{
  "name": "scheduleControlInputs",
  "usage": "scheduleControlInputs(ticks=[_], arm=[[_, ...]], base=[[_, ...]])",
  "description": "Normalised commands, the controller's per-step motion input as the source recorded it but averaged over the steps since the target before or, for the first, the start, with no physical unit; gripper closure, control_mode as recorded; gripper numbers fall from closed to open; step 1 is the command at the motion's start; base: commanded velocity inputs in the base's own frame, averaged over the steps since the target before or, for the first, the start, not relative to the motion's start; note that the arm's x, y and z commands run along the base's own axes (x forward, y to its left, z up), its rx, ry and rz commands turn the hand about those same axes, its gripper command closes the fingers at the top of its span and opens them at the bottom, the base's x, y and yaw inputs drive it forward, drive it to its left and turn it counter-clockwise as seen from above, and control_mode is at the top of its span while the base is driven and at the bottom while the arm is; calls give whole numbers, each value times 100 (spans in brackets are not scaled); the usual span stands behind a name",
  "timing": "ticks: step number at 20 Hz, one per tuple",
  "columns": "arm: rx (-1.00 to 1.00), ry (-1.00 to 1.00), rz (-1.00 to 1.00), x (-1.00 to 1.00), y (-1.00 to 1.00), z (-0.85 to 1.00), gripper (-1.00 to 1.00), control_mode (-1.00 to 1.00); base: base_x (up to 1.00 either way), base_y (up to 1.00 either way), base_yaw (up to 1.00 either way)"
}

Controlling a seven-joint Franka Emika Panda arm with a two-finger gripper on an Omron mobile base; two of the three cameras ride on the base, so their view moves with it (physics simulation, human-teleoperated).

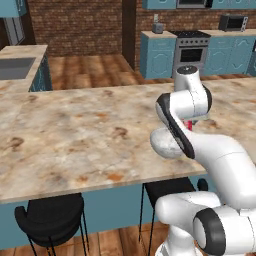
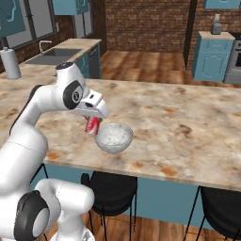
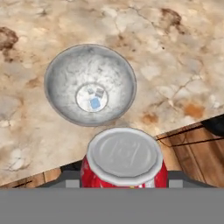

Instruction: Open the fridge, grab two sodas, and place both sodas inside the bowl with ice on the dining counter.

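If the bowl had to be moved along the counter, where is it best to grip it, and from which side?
Probably the bowl's thin rim, from above: it stands upright and open on the dining counter, and its round wall looks too wide to span.

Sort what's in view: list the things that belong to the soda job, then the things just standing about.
Job:
soda can, held in the gripper
bowl, with ice in it
dining counter

Standing about:
stools
paper towel roll
sink
stove
microwave
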Motion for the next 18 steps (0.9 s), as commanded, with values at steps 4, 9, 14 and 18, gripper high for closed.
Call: scheduleControlInputs(ticks=[4, 9, 14, 18], arm=[[2, 14, 8, 63, -34, -49, 100, -100], [0, 19, 10, 56, -26, -48, 100, -100], [0, 15, 5, 56, -2, -34, 100, -100], [0, 14, 4, 56, 0, -29, 100, -100]], base=[[0, 0, 0], [0, 0, 0], [0, 0, 0], [0, 0, 0]])
